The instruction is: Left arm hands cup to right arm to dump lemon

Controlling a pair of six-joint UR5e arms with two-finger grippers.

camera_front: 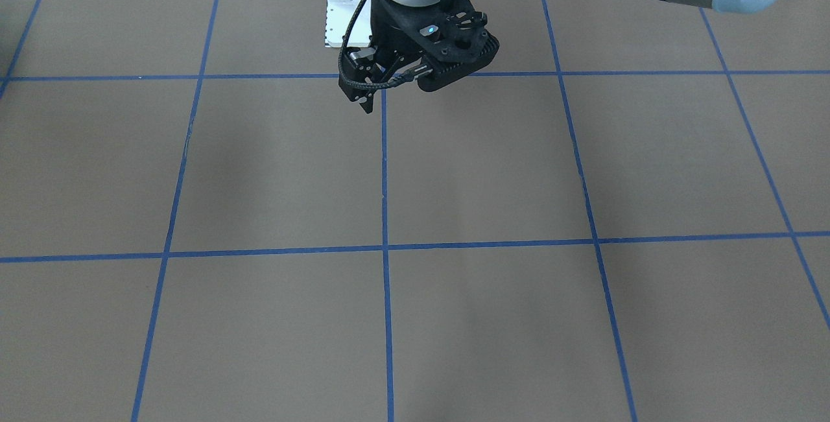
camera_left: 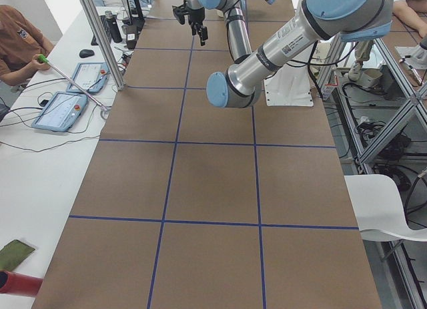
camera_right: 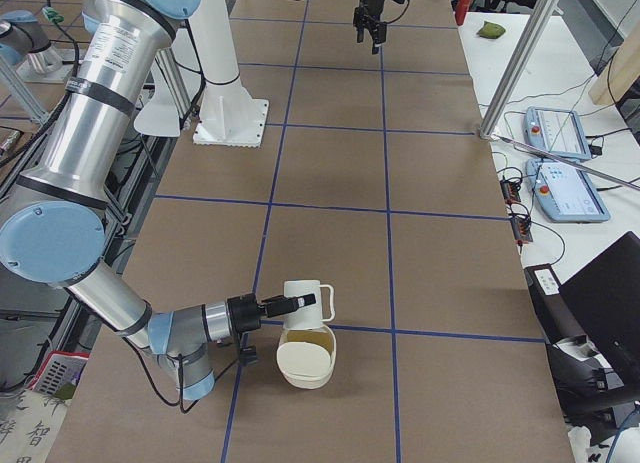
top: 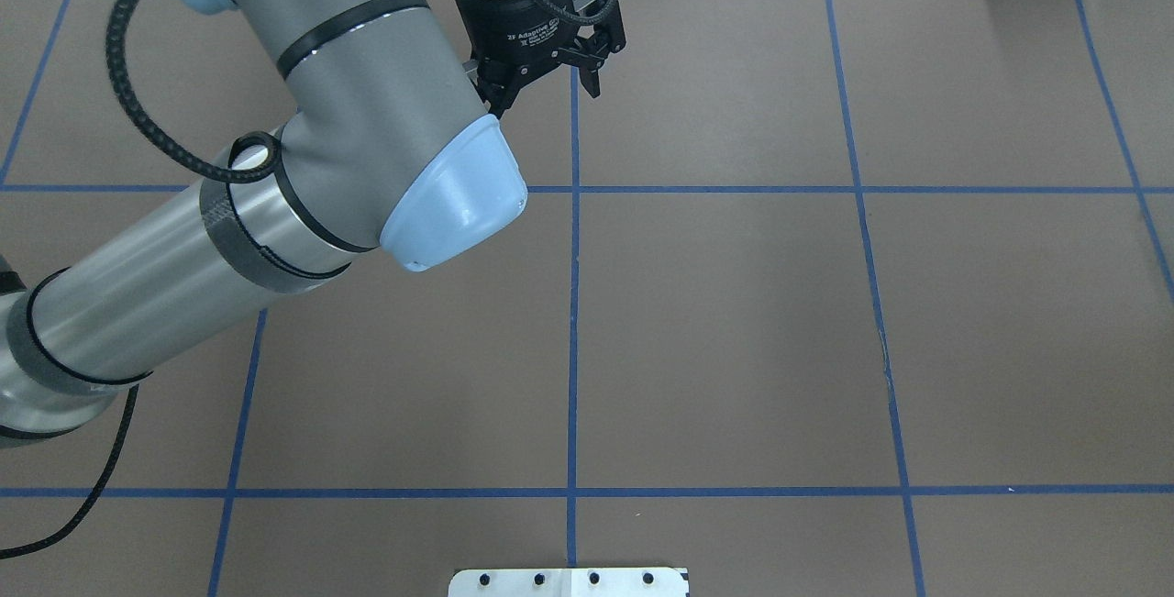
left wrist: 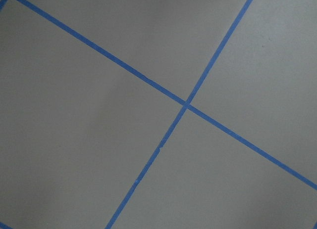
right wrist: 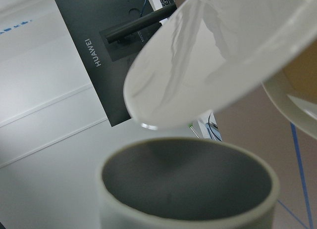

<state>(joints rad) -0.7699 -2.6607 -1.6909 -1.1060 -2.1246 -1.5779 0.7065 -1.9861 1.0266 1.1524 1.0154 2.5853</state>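
Nearest my right wrist lens, the cup (right wrist: 188,189) shows a bare grey inside; I spot no lemon. The bowl (right wrist: 208,56) sits just past its mouth. From the right-end camera, the cup is tipped mouth down over the bowl, the right fingers (camera_right: 290,305) at its side; whether they clamp it I cannot tell. Overhead, the left fingers (top: 592,82) are spread, empty, well apart from the bowl along the counter (top: 734,322).

1. "HUAWEI": pale capitals running lengthwise on a dark panel (right wrist: 106,66), right wrist view.
2. "2F Adaptive": small white print on the black body of the left gripper (top: 548,94), overhead view; the rest is illegible.
3. White label (camera_left: 288,33) on the left arm (camera_left: 267,55): print too small to read.
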